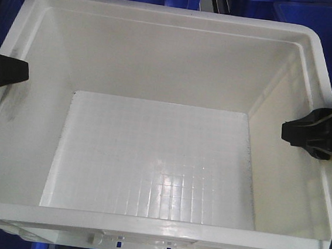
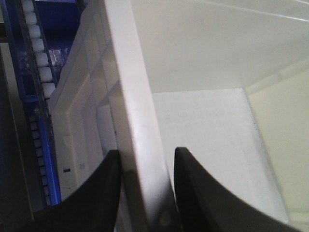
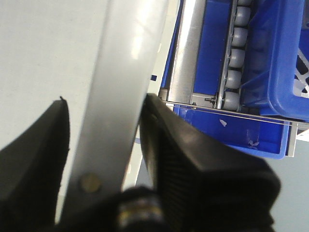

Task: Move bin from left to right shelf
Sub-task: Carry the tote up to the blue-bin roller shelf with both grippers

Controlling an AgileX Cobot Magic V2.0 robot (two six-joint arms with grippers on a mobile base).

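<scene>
Spanning nearly the whole front view, the bin (image 1: 167,54) is seen as a smooth white plastic crate with rounded corners, a thick rim and a grid-embossed floor. Its left wall is clamped by the left gripper (image 2: 145,157), whose curved black jaws are narrowed to the rim's thickness, one inside and one outside. The opposite wall is pinched likewise by the right gripper (image 3: 104,101), reached in at a slant from above and the side. Grey rollers (image 3: 234,53) and a blue crate (image 3: 285,53) are seen just outside it.
</scene>
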